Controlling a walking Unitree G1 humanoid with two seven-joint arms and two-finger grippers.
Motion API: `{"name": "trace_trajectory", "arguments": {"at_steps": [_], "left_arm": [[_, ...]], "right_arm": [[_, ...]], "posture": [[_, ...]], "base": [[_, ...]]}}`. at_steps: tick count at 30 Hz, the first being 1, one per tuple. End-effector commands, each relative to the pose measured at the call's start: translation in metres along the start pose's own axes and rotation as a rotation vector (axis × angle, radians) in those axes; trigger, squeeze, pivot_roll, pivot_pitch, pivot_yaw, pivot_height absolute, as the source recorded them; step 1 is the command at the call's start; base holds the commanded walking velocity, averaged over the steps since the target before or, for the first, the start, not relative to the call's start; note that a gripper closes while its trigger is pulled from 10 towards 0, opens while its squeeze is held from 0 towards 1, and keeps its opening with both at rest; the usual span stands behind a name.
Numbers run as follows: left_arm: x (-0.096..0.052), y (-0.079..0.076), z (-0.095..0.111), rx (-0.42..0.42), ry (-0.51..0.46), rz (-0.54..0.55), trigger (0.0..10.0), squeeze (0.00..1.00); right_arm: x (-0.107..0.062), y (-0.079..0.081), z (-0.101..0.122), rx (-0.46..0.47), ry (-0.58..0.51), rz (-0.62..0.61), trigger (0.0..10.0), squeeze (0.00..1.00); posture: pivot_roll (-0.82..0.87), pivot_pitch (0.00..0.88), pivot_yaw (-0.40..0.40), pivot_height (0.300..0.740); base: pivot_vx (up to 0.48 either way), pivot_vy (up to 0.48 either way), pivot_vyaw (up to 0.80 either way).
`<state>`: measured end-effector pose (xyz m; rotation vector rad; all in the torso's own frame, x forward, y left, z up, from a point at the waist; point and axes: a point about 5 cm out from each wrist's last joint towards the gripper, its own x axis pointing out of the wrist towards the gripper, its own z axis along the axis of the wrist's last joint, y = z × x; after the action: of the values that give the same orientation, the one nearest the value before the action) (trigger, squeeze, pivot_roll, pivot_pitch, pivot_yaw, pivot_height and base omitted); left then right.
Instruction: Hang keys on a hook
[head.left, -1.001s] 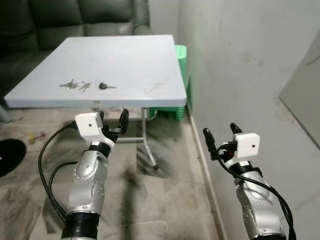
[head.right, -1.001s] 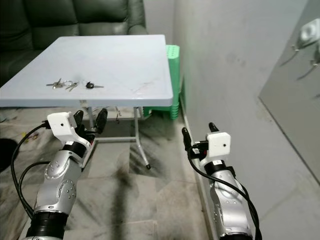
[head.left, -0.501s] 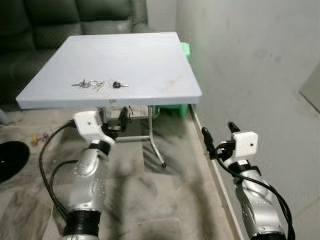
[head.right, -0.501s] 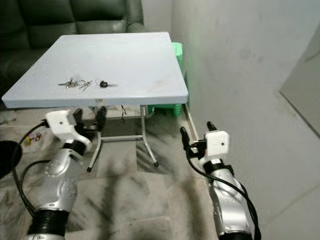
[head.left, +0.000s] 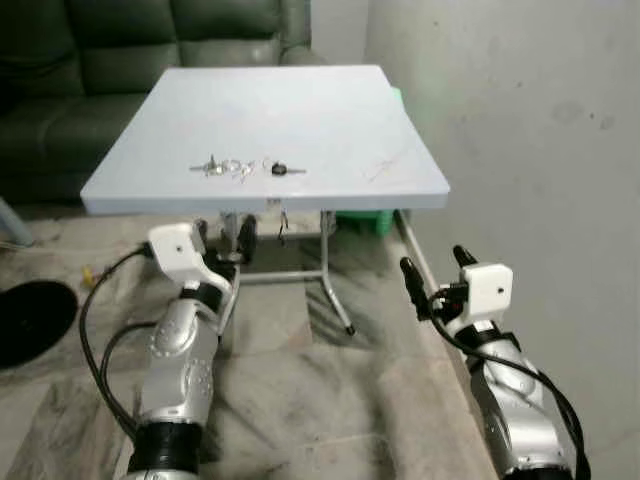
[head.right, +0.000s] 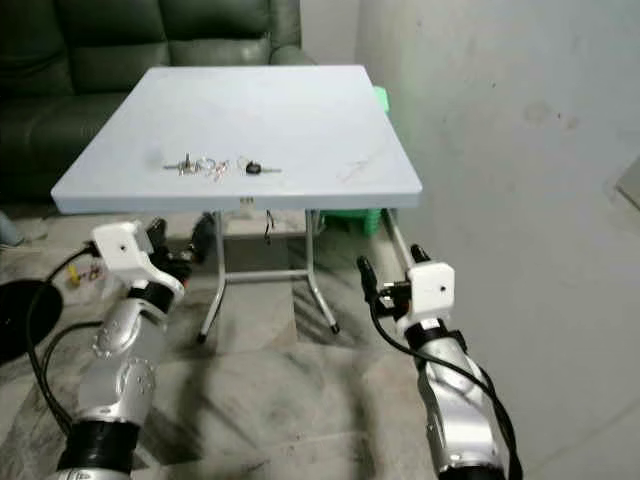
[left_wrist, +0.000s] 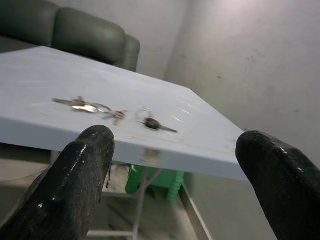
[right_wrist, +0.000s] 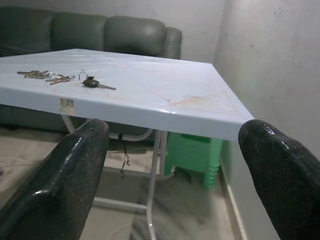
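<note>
A bunch of silver keys (head.left: 225, 167) lies on the pale grey table (head.left: 290, 105), with a black-headed key on a ring (head.left: 281, 169) just to its right. My left gripper (head.left: 222, 240) is held in front of the table's front edge, higher than the tabletop, open and empty. My right gripper (head.left: 432, 262) is raised over the floor, right of the table by the wall, also open and empty. In the left wrist view the keys (left_wrist: 84, 105) and the black-headed key (left_wrist: 152, 123) lie beyond the fingers (left_wrist: 82, 170). The right wrist view looks across the tabletop at the keys (right_wrist: 42, 75).
A dark green sofa (head.left: 150, 40) stands behind the table. A green plastic stool (head.right: 380, 100) sits at the table's far right corner by the wall (head.left: 540, 120). Metal table legs (head.left: 335, 300) reach the tiled floor. A black round object (head.left: 30, 320) lies on the floor, left.
The camera has moved, so the table and keys now sit further right and more central in the picture. Both grippers hold the same open pose.
</note>
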<state>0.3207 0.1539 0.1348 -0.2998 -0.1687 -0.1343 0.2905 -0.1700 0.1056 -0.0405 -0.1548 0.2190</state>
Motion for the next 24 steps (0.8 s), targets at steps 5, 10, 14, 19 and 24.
{"name": "trace_trajectory", "arguments": {"at_steps": [5,10,14,19,24], "left_arm": [[-0.0027,0.0075,0.0026,0.028,-0.009,0.032,10.0,0.0],[-0.0023,0.0067,0.0028,0.031,-0.012,0.035,10.0,0.0],[-0.0014,0.0082,0.0018,0.028,-0.004,0.049,10.0,0.0],[-0.0016,0.0085,0.0017,0.033,-0.005,0.05,10.0,0.0],[-0.0016,0.0082,0.0007,0.031,-0.002,0.052,10.0,0.0]], "right_arm": [[0.0029,0.0071,0.0033,0.004,-0.012,0.031,10.0,0.0],[0.0027,0.0065,0.0035,0.002,-0.01,0.029,10.0,0.0],[0.0024,0.0056,0.0026,-0.002,0.0,0.026,10.0,0.0],[0.0022,0.0058,0.0023,-0.002,0.003,0.026,10.0,0.0],[0.002,0.0055,0.0016,-0.001,0.007,0.027,10.0,0.0]], "posture": [[0.0,0.0,-0.031,0.74],[0.0,0.0,-0.029,0.74],[0.0,0.0,-0.029,0.74],[0.0,0.0,-0.029,0.74],[0.0,0.0,-0.03,0.74]], "base": [[0.0,0.0,0.0],[0.0,0.0,0.0],[0.0,0.0,0.0],[0.0,0.0,0.0],[0.0,0.0,0.0]]}}
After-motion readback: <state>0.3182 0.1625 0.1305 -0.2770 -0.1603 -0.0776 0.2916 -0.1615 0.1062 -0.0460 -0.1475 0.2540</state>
